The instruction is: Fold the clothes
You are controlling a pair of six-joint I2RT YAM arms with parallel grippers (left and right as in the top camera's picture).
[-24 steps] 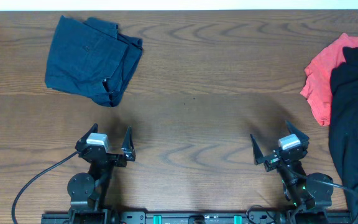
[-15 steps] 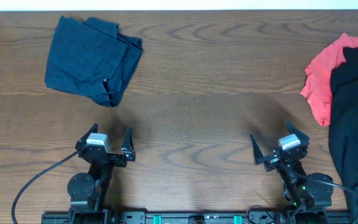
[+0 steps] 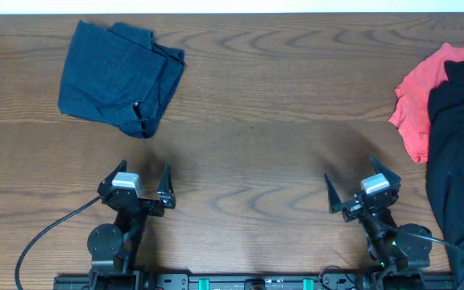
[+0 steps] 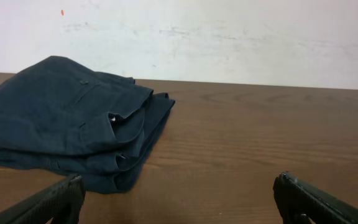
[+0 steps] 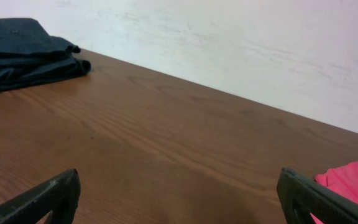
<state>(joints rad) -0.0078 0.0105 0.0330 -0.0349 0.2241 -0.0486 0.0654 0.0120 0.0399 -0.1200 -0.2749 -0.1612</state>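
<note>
A folded navy garment (image 3: 119, 76) lies at the table's far left; it also shows in the left wrist view (image 4: 67, 127) and small in the right wrist view (image 5: 23, 53). A coral-red T-shirt (image 3: 419, 101) lies at the right edge, partly under a black T-shirt (image 3: 461, 153) that runs off the frame; a corner of the red one shows in the right wrist view (image 5: 350, 180). My left gripper (image 3: 142, 182) is open and empty near the front edge, short of the navy garment. My right gripper (image 3: 359, 185) is open and empty, left of the black T-shirt.
The wooden table (image 3: 256, 129) spreads between the garments. A white wall (image 4: 229, 37) stands behind its far edge. A black cable (image 3: 43, 238) loops from the left gripper at the front.
</note>
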